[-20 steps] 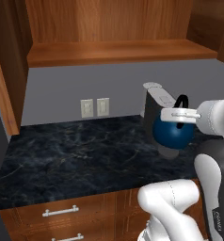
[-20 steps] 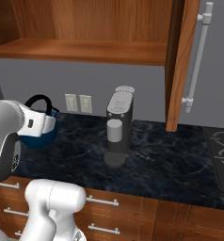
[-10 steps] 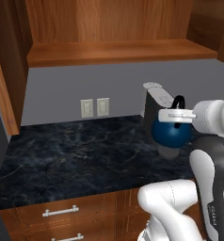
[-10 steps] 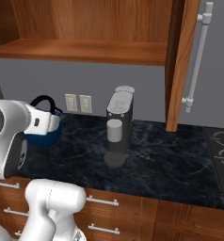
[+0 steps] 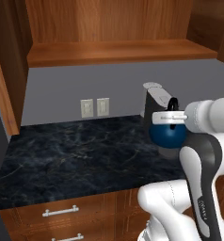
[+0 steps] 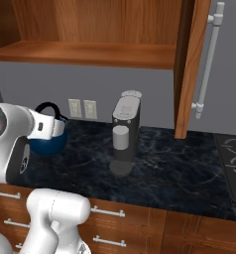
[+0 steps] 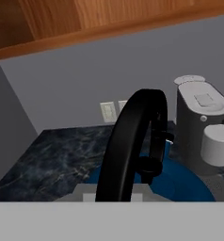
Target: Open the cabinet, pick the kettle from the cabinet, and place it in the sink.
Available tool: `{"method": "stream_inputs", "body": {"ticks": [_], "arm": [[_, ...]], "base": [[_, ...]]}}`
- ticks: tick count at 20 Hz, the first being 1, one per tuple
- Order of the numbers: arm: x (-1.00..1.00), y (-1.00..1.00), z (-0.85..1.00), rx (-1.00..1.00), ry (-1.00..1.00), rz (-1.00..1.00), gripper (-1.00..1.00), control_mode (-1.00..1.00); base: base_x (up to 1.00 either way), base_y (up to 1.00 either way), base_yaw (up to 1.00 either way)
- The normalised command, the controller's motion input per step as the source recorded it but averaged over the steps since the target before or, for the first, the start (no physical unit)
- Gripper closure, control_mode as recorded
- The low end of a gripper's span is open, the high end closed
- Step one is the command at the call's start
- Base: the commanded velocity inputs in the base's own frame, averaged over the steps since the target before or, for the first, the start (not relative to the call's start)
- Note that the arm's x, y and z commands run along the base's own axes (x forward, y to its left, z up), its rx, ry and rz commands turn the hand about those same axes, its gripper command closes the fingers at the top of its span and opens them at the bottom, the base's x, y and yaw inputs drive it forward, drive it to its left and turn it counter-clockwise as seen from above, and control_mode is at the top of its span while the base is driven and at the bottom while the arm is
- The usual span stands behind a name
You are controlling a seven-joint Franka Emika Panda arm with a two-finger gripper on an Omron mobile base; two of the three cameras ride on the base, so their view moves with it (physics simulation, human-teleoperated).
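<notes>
Over the counter (image 5: 76, 155) my gripper (image 5: 168, 113), clamped on the kettle (image 5: 166, 133) handle, has carried it slightly toward the back wall.

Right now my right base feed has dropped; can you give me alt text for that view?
The white arm at the left holds a blue kettle by its black handle above the black marble counter. A grey coffee machine stands mid-counter before two wall outlets. An open wooden cabinet hangs above, its door swung out at right.
</notes>
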Motion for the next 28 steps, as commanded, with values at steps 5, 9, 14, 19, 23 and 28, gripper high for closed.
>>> {"method": "stream_inputs", "body": {"ticks": [5,9,14,19,23,28], "arm": [[0.08,0.04,-0.11,-0.01,0.0,0.0,1.0,-1.0],[0.0,0.0,0.0,0.0,0.0,0.0,1.0,-1.0],[0.0,0.0,0.0,0.0,0.0,0.0,1.0,-1.0],[0.0,0.0,0.0,0.0,0.0,0.0,1.0,-1.0],[0.0,0.0,0.0,0.0,0.0,0.0,1.0,-1.0],[0.0,0.0,0.0,0.0,0.0,0.0,1.0,-1.0]], "base": [[0.0,0.0,0.0],[0.0,0.0,0.0],[0.0,0.0,0.0],[0.0,0.0,0.0],[0.0,0.0,0.0],[0.0,0.0,0.0]]}}
